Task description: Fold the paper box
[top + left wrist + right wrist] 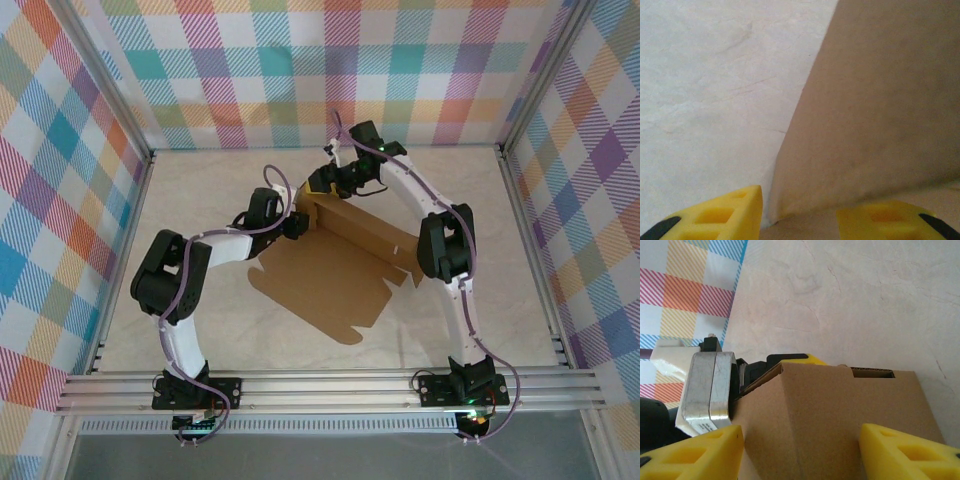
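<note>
One paper box (320, 280) | raised wall between fingers of right end effector (801, 429)

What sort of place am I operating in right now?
Probably an enclosed robot test cell: plaid-printed walls on three sides, an aluminium rail frame along the near edge, and a pale marbled tabletop holding the paper box.

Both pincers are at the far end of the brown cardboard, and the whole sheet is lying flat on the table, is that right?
Not the whole sheet. The left pincer and right pincer are at the far end of the paper box, but the top external view shows that end folded up into a standing wall; only the near part lies flat on the table.
</note>
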